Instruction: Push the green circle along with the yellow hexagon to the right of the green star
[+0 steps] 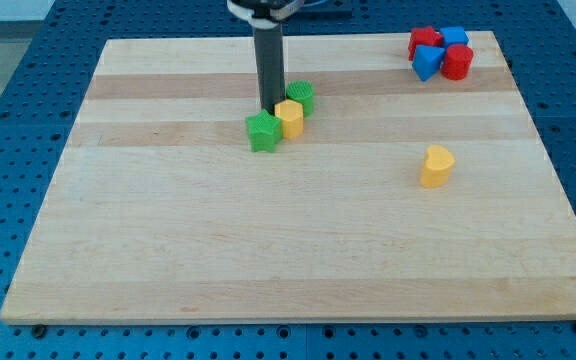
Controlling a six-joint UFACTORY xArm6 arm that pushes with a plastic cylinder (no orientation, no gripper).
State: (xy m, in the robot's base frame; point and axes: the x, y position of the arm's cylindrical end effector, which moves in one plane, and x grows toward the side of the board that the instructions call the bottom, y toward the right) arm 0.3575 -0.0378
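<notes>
The green star (263, 132) lies on the wooden board (218, 250) a little above its middle. The yellow hexagon (290, 118) touches the star's right side. The green circle (301, 97) sits just up and to the right of the hexagon, touching it. My tip (269, 108) is the lower end of the dark rod; it stands just above the star and at the upper left of the hexagon, left of the circle.
A yellow heart-shaped block (436, 165) lies alone at the view's right. A cluster of red and blue blocks (440, 53) sits at the board's top right corner. A blue perforated table surrounds the board.
</notes>
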